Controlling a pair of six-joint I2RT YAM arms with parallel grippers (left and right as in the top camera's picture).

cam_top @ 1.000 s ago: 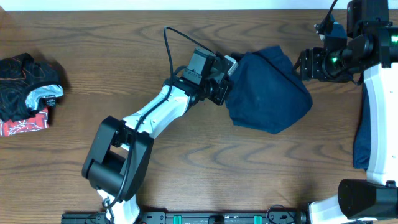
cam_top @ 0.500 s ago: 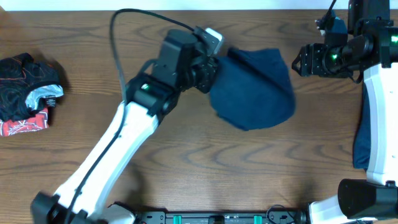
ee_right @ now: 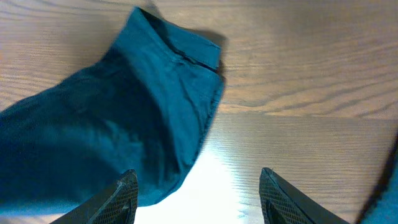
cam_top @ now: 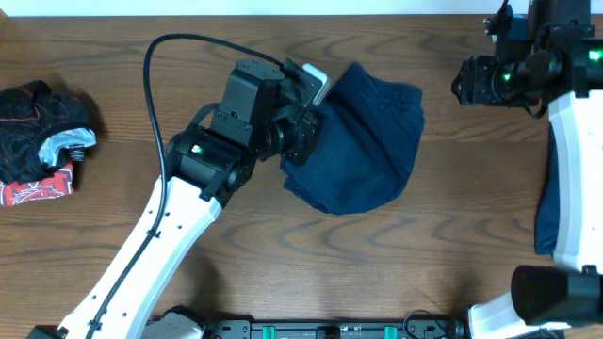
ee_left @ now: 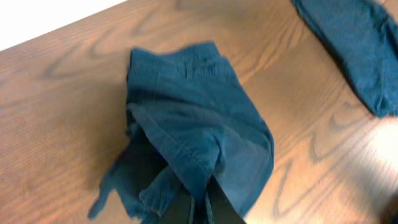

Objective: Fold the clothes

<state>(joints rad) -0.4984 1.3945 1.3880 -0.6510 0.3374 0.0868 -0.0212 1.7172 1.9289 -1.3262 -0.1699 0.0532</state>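
Right, left hand [cam_top: 306, 132] clamped on an edge of the navy shorts [cam_top: 363, 141], crumpled mid-frame on the bench [cam_top: 424, 264]. Up at upper right, right hand [cam_top: 464, 83] spread open, holding nothing. No clean fold yet, early going by the look. At right edge, second blue piece [cam_top: 546, 212] waiting.

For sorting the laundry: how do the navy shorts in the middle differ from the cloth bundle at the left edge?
The navy shorts are plain blue; the bundle is black with red and white parts. The left gripper holds the shorts; nothing touches the bundle. Both are crumpled cloth.
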